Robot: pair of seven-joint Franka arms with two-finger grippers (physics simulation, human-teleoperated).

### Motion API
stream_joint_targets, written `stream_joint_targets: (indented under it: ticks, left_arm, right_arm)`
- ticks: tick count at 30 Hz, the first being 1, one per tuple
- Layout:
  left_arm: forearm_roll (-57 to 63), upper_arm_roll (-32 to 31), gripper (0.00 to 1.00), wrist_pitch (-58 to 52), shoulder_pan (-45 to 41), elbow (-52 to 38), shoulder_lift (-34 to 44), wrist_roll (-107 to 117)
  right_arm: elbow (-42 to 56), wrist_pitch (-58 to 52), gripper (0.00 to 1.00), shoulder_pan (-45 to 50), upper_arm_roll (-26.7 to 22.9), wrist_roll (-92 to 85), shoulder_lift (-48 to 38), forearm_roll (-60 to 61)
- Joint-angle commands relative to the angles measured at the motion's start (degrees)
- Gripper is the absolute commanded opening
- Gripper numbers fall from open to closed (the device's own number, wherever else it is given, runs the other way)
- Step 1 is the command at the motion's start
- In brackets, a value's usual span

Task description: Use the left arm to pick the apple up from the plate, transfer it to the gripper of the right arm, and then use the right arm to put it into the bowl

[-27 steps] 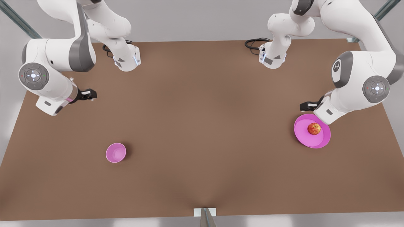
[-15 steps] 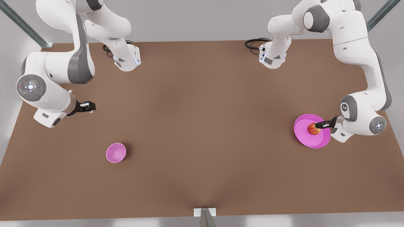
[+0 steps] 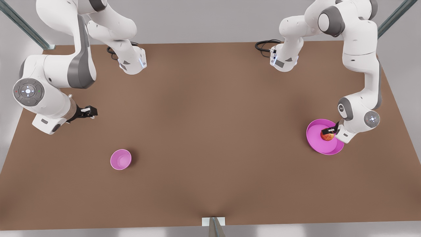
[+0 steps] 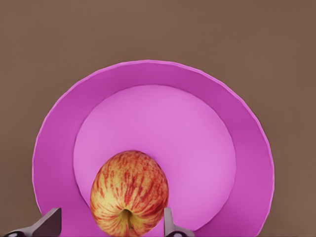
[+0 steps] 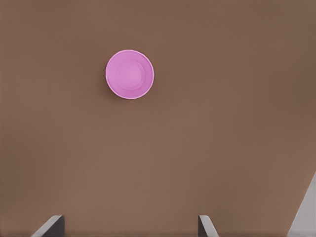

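Observation:
The red and yellow apple (image 3: pixel 327 136) (image 4: pixel 129 192) lies on the wide magenta plate (image 3: pixel 315 135) (image 4: pixel 148 74) at the front view's right. My left gripper (image 3: pixel 329 131) (image 4: pixel 109 227) is down over it, open, with one finger (image 4: pixel 49 224) apart from the apple's side and the other finger (image 4: pixel 168 224) right against it. The small pink bowl (image 3: pixel 120 159) (image 5: pixel 130 74) stands on the table at the front view's left. Behind it, above the table, my right gripper (image 3: pixel 88 112) (image 5: pixel 128 224) waits open with nothing between its fingers.
The brown table (image 3: pixel 210 131) spans the whole scene. Both arm bases (image 3: pixel 131 61) (image 3: pixel 284 59) stand at its back edge, with black cables (image 3: pixel 263 44) beside them. A small metal bracket (image 3: pixel 213 223) sits at the front edge's middle.
The left arm swung over the plate and lowered its gripper around the apple. The right arm drifted slightly toward the front view's left and a little lower.

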State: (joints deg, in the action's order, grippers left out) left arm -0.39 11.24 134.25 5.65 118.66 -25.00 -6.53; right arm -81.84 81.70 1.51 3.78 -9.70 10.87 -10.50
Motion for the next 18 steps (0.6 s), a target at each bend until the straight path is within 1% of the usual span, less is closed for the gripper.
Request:
stream_joint_targets:
  ticks: [1, 9, 12, 18]
  left_arm:
    - [0.0, 0.0, 1.0, 2.9, -0.1, 1.0, -0.1, -2.3]
    - [-0.2, 0.0, 1.0, 3.6, -0.1, 1.6, -0.7, -2.3]
    - [-0.2, 0.0, 1.0, 7.2, -0.1, 1.6, -1.6, -2.3]
    - [-0.8, -0.1, 1.0, 7.2, 0.1, 1.8, -2.2, -2.3]
  right_arm:
    - [0.0, -0.2, 1.0, -0.1, 0.0, -1.5, -0.1, 0.0]
    - [-0.2, -0.3, 1.0, -0.4, 0.0, -2.2, -0.1, 0.2]
    - [-0.2, -0.4, 1.0, -0.4, 0.0, -2.2, -0.1, 0.2]
    - [-0.2, -0.7, 1.0, -0.8, 0.0, -2.3, 0.0, 0.3]
